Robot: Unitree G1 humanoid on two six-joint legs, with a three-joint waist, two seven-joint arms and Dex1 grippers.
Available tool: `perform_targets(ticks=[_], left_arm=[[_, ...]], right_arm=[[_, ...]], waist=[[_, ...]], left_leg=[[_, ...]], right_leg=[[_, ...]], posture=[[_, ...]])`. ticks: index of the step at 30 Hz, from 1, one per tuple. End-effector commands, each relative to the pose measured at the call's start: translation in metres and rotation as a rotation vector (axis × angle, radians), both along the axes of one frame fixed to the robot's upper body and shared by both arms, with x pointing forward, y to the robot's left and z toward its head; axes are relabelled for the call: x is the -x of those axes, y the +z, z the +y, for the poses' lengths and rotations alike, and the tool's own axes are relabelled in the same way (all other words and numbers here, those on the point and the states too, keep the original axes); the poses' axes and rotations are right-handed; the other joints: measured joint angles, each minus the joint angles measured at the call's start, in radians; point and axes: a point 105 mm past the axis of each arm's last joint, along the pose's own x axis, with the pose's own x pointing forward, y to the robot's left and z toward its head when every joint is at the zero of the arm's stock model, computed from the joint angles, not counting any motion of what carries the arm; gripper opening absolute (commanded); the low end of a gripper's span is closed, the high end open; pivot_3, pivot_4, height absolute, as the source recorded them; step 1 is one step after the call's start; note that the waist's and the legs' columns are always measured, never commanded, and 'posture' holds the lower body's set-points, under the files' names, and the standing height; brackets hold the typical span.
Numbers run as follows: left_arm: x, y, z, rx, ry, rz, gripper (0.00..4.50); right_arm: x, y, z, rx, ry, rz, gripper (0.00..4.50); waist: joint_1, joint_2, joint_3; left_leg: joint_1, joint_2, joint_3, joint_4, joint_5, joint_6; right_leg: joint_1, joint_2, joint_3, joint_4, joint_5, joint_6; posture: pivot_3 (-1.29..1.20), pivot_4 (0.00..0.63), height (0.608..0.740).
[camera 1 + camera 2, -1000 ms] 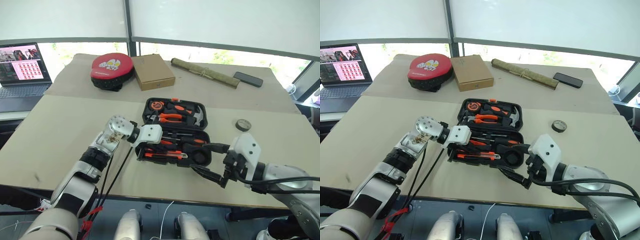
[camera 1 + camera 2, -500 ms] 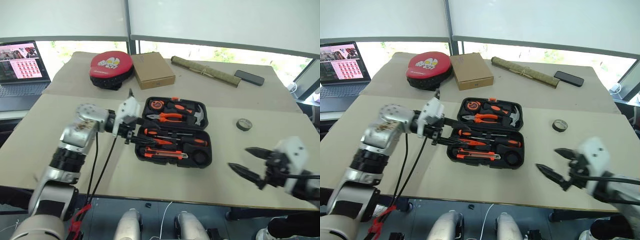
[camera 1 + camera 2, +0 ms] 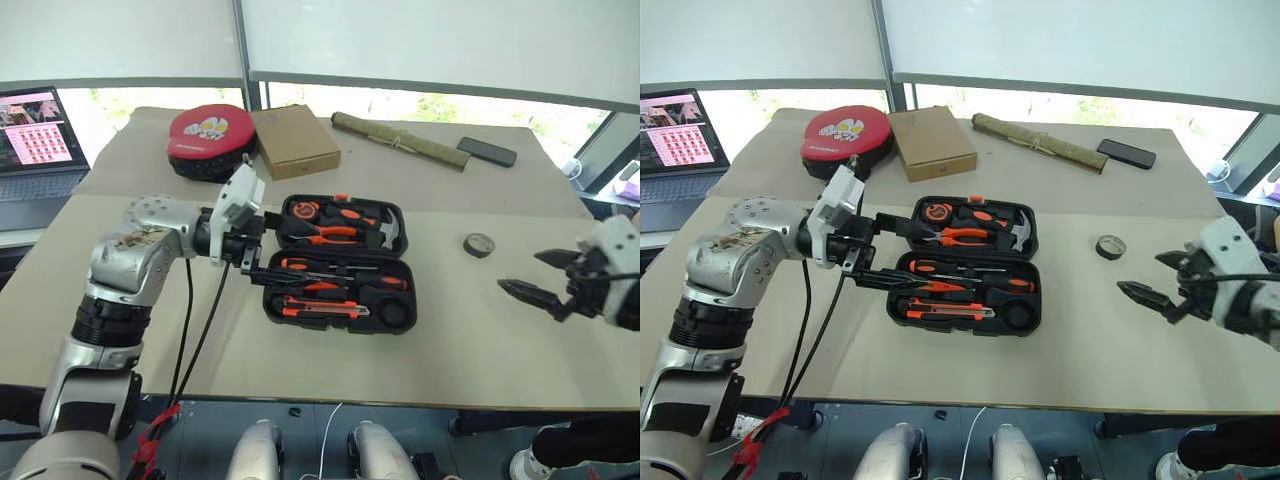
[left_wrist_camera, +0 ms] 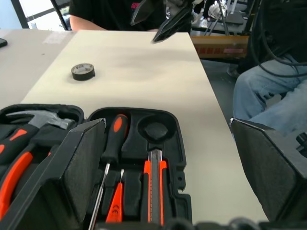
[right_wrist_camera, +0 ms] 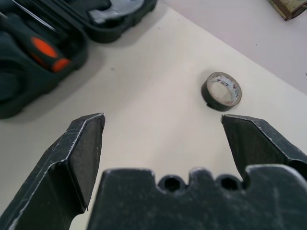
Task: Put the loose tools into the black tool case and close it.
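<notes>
The black tool case point(image 3: 404, 272) lies open in the middle of the table. Orange-and-black screwdrivers point(image 3: 340, 283) and the utility knife point(image 3: 325, 309) lie in its near half, beside an empty round recess point(image 4: 156, 129). Pliers and a hammer sit in the far half. The small black tape roll point(image 3: 478, 244) lies loose on the table, right of the case. My left gripper point(image 3: 278, 247) hovers open over the case's left end, holding nothing. My right gripper point(image 3: 535, 275) is open and empty, near the table's right edge, just short of the tape roll point(image 5: 221, 90).
At the back stand a red-topped round pad point(image 3: 210, 135), a cardboard box point(image 3: 293, 142), a rolled bundle point(image 3: 400, 140) and a phone point(image 3: 488, 152). A laptop point(image 3: 30, 150) sits far left. A person in jeans point(image 4: 268, 91) sits beyond the table's right edge.
My left gripper has opened and lifted up from the case's near left corner. My right arm has swung right, away from the case, toward the tape roll.
</notes>
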Motion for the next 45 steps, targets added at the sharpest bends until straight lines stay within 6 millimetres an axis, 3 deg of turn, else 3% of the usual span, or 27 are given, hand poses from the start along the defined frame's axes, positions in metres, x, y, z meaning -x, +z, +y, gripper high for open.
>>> perform_targets(ticks=[1, 7, 10, 19, 23, 33, 35, 39, 41, 43, 45], left_arm=[[0.009, 0.012, -0.004, 0.018, -0.018, -0.054, 4.47], [0.010, 0.016, -0.004, 0.032, 0.011, -0.070, 4.47], [0.009, 0.016, -0.003, 0.030, 0.031, -0.080, 4.47], [0.006, 0.016, -0.001, 0.015, 0.057, -0.105, 4.47], [0.007, 0.016, 0.000, 0.009, 0.061, -0.112, 4.50], [0.008, 0.019, -0.004, 0.004, 0.038, -0.125, 4.50], [0.008, 0.017, -0.005, -0.005, 0.029, -0.120, 4.50], [0.013, 0.008, -0.003, -0.041, 0.000, -0.100, 4.50], [0.016, 0.001, -0.002, -0.062, -0.014, -0.088, 4.50], [0.019, -0.012, -0.001, -0.104, -0.036, -0.082, 4.50], [0.019, -0.018, -0.001, -0.126, -0.051, -0.085, 4.50]], right_arm=[[-0.038, 0.000, -0.003, 0.126, -0.026, -0.010, 4.50], [-0.076, -0.010, 0.001, 0.148, -0.034, 0.063, 4.50], [-0.092, -0.023, -0.008, 0.197, -0.098, 0.125, 4.50], [-0.097, -0.039, -0.006, 0.130, -0.097, 0.245, 4.50], [-0.098, -0.041, -0.004, 0.097, -0.107, 0.245, 3.49], [-0.102, -0.038, -0.002, 0.058, -0.111, 0.212, 0.04], [-0.101, -0.030, 0.000, 0.058, -0.070, 0.183, 0.04], [-0.094, -0.003, 0.030, -0.039, 0.156, 0.147, 0.04], [-0.079, 0.010, 0.054, -0.079, 0.287, 0.158, 0.04], [-0.040, 0.011, 0.094, -0.069, 0.494, 0.214, 0.04], [-0.006, -0.001, 0.119, -0.026, 0.622, 0.276, 0.04]], waist=[[-0.004, 0.001, 0.001], [0.006, 0.002, 0.001], [0.005, 0.003, 0.002], [0.004, 0.004, 0.002], [0.002, 0.004, 0.002], [0.001, 0.004, 0.002], [0.001, 0.004, 0.002], [0.002, 0.008, 0.005], [0.002, 0.009, 0.005], [0.004, 0.009, 0.005], [0.010, 0.010, 0.006]], left_leg=[[-0.001, 0.000, 0.000, 0.000, 0.000, 0.000], [-0.008, -0.001, 0.001, -0.001, 0.000, 0.000], [-0.013, -0.001, 0.001, 0.000, 0.000, 0.000], [-0.013, -0.002, 0.001, 0.000, 0.000, 0.000], [-0.013, -0.002, 0.001, 0.000, 0.000, 0.000], [-0.013, -0.002, 0.001, 0.000, 0.000, 0.000], [-0.013, -0.002, 0.001, 0.000, 0.000, 0.000], [-0.013, -0.002, 0.001, 0.000, 0.000, 0.000], [-0.013, -0.002, 0.001, 0.000, 0.000, 0.000], [-0.013, -0.001, 0.000, 0.000, 0.000, 0.000], [-0.013, -0.001, 0.000, 0.000, 0.000, 0.000]], right_leg=[[-0.001, 0.000, 0.001, 0.000, 0.000, 0.000], [-0.011, 0.000, 0.001, 0.003, 0.000, 0.000], [-0.014, -0.001, 0.001, 0.002, 0.000, 0.000], [-0.014, -0.002, 0.001, 0.002, 0.001, 0.001], [-0.014, -0.001, 0.001, 0.003, 0.001, 0.001], [-0.014, -0.001, 0.001, 0.003, 0.001, 0.001], [-0.014, -0.001, 0.001, 0.003, 0.001, 0.001], [-0.014, -0.001, 0.001, 0.003, 0.001, 0.001], [-0.014, -0.001, 0.001, 0.003, 0.001, 0.001], [-0.014, -0.001, 0.000, 0.005, 0.001, 0.001], [-0.015, -0.001, 0.000, 0.006, 0.001, 0.001]], posture=[[0.00, 0.150, 0.740], [0.00, 0.150, 0.740], [0.00, 0.150, 0.740], [0.00, 0.150, 0.740], [0.00, 0.150, 0.740], [0.00, 0.150, 0.740], [0.00, 0.150, 0.740], [0.00, 0.150, 0.740], [0.00, 0.150, 0.740], [0.00, 0.150, 0.740], [0.00, 0.150, 0.740]])
